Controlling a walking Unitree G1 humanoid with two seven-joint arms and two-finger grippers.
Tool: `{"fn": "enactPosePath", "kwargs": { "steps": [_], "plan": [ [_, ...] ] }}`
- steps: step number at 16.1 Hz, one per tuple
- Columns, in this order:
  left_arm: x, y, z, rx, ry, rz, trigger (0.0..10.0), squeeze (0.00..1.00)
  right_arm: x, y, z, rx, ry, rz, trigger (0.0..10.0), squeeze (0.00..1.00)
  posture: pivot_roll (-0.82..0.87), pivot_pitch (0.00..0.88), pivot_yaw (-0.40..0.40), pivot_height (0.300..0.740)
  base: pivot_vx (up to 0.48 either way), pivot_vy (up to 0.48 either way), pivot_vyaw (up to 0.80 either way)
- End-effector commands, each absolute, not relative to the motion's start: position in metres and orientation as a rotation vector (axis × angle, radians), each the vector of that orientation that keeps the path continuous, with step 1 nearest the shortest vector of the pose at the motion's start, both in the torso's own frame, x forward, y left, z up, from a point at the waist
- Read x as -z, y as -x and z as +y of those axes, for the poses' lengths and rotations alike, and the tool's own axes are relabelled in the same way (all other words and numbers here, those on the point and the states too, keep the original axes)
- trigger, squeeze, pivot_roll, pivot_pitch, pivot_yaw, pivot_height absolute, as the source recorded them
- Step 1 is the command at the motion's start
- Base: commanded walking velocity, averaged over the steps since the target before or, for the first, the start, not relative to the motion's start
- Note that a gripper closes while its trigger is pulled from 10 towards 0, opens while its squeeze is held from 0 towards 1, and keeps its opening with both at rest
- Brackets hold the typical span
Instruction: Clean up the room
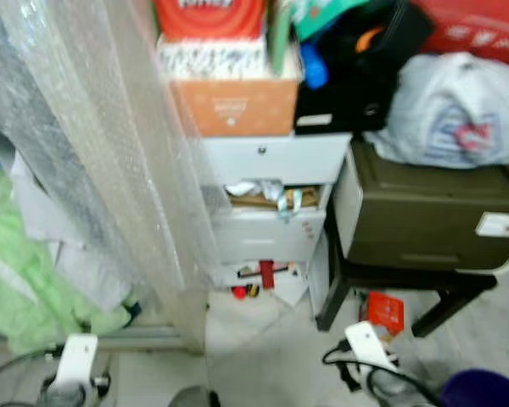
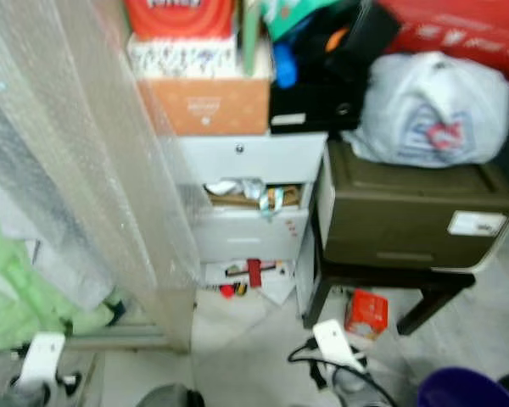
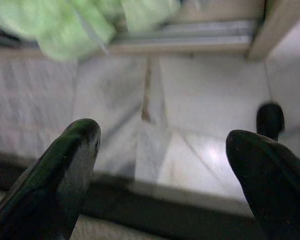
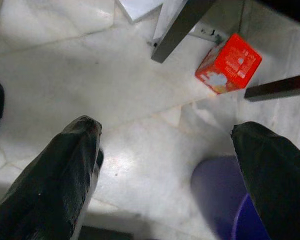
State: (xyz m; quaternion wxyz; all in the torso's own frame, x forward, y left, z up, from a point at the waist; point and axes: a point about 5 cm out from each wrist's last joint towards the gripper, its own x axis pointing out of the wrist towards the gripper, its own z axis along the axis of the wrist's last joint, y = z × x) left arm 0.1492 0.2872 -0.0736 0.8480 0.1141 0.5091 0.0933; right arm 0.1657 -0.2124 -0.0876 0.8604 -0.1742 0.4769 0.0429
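Note:
A small red box [image 1: 385, 312] lies on the pale tile floor under a dark stool [image 1: 445, 292]; it also shows as the red box [image 4: 228, 63] in the right wrist view. My right gripper [image 4: 167, 175] hangs open above the floor, a short way from that box, with nothing between its fingers. My left gripper [image 3: 165, 175] is open too, over bare tiles near a heap of green cloth [image 3: 80, 22]. Both wrists [image 1: 369, 348] sit low at the near edge of the eye views.
A white drawer unit [image 1: 267, 199] has a half-open drawer stuffed with paper, and red bits lie at its foot [image 1: 259, 275]. Boxes and bags pile on top. An olive case [image 1: 424, 212] rests on the stool. Bubble wrap [image 1: 93, 144] hangs left. A purple bin [image 1: 483, 390] stands near right.

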Motion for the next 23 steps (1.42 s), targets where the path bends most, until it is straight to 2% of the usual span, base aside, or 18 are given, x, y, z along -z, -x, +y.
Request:
{"fn": "enactPosePath", "kwargs": {
  "steps": [1, 23],
  "plan": [
    [0.0744, -0.1453, 0.2890, -0.201, -0.238, 1.085, 10.0, 0.00, 0.0882, -0.1623, -0.2172, -0.081, 0.367, 1.017, 10.0, 0.00, -0.04, 0.000, 0.025, 0.740, 0.000, 0.364, 0.00],
    [0.0741, -0.1465, 0.2888, -0.197, -0.242, 1.083, 10.0, 0.00, 0.0882, -0.1645, -0.2123, -0.090, 0.373, 1.008, 10.0, 0.00, -0.04, 0.000, 0.027, 0.740, 0.000, 0.369, 0.00]
  ]
}}
